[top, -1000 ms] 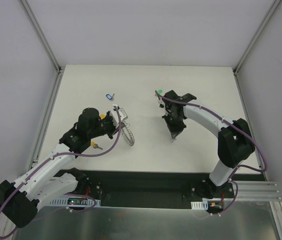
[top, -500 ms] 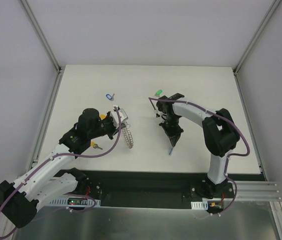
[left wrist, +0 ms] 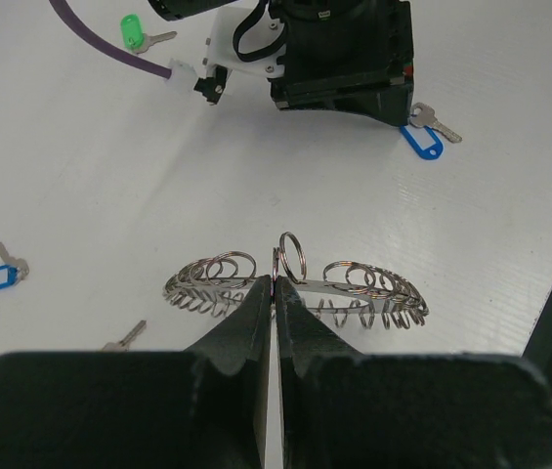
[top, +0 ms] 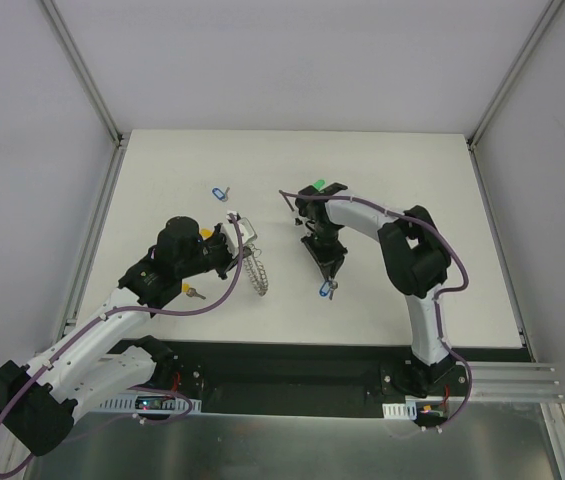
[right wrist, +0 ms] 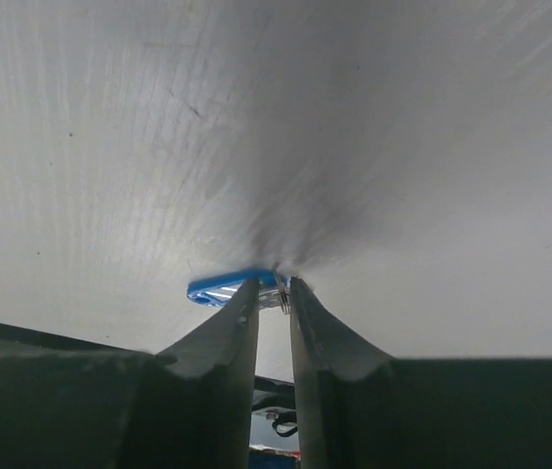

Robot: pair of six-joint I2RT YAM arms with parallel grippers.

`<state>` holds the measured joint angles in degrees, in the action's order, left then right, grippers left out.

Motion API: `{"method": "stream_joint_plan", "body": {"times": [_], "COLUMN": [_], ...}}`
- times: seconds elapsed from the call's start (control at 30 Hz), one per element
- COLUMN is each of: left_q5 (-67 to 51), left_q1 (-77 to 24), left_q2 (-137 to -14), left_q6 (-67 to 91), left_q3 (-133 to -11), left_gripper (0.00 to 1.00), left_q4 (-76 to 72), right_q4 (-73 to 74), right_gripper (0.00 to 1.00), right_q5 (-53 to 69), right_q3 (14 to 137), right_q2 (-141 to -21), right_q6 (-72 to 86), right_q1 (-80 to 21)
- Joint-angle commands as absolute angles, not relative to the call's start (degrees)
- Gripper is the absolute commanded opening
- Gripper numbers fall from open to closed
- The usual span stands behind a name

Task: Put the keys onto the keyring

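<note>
Now, from the top, the left gripper (top: 243, 264) is squeezing tight on the keyring (top: 258, 282), over the left part of the white table (top: 412, 200). The right gripper (top: 326, 283) is pointing down at the solid-blue key (top: 323, 291). That key is lying on the table, well apart from the keyring. A green key (top: 317, 184) is lying just behind the right arm. A pale blue key (top: 220, 190) is lying farther back on the left.

From the left wrist, the two fingers are pressing together on the keyring's rim. One wire loop is standing up just above their tips.

From the right wrist, the fingers are standing a little apart. The solid-blue key is sitting right at their tips. I cannot tell if they are pinching it.
</note>
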<state>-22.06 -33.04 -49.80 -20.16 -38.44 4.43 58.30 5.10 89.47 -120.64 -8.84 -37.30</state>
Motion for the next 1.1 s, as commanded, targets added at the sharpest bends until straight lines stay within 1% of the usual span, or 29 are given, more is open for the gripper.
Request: {"method": "stream_joint_plan", "body": {"times": [0.0,0.07,0.1,0.17,0.2,0.3,0.43,0.67,0.87,1.07], "left_q5": [-23.5,-23.6,-23.7,-23.8,-23.9,-23.9,-23.8,-23.7,-23.6,-23.4], "left_q1": [-33.5,-33.4,-33.4,-33.5,-33.5,-33.5,-33.7,-33.7,-33.8,-33.8], "left_q2": [-49.4,-49.5,-49.6,-49.7,-49.7,-49.8,-49.7,-49.4,-49.0,-48.9], "left_q6": [-20.4,-20.3,-20.3,-20.2,-20.2,-20.1,-20.0,-20.1,-20.3,-20.3], "left_q3": [-38.5,-38.5,-38.5,-38.5,-38.4,-38.6,-38.6,-38.6,-38.5,-38.4], "left_gripper": [0.00,0.00,0.00,0.00,0.00,0.00,0.00,0.00,0.00,0.00], "left_q4": [2.5,2.5,2.4,2.4,2.4,2.4,2.4,2.4,2.4,2.4], "right_q4": [57.0,55.3,54.7,52.0,51.1,47.4,42.5,34.5,30.2,27.2], "right_gripper": [0.26,0.29,0.33,0.39,0.45,0.51,0.52,0.52,0.52,0.52], "right_q5": [2.3,2.2,2.4,2.7,2.3,1.9,2.5,5.1,5.8,8.6], "right_q3": [91.9,91.7,91.1,89.9,87.8,83.8,73.5,62.2,59.4,63.6], "right_q2": [-119.1,-116.7,-115.7,-111.7,-110.2,-105.1,-99.6,-94.8,-95.4,-100.3], "right_q6": [-7.4,-6.6,-6.3,-4.8,-4.3,-1.8,1.6,8.0,12.6,17.7], "right_q1": [-37.5,-37.5,-37.5,-37.5,-37.4,-36.7,-35.7,-35.9,-37.3,-42.9]}}
